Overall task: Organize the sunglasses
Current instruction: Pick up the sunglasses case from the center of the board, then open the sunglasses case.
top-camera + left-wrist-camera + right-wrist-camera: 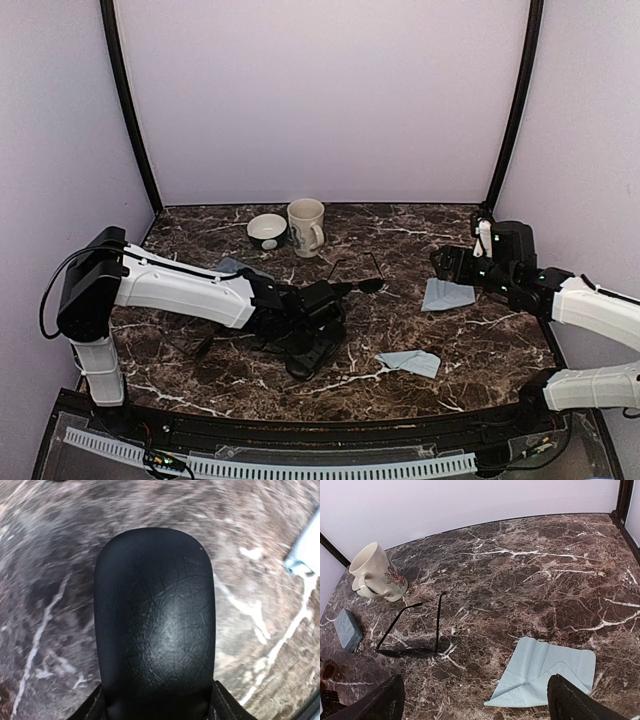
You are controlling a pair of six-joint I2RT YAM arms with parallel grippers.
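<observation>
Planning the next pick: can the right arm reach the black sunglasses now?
Probably yes: the right gripper has its jaws open, only bare marble lies between it and the black sunglasses; the cloth lies aside.

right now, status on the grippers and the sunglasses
left gripper shut on black case. right gripper open, empty, near blue cloth. black sunglasses on table, arms unfolded, untouched. mug and cloth clear of them.

Sunglasses [409,652] in overhead and right-wrist views
</observation>
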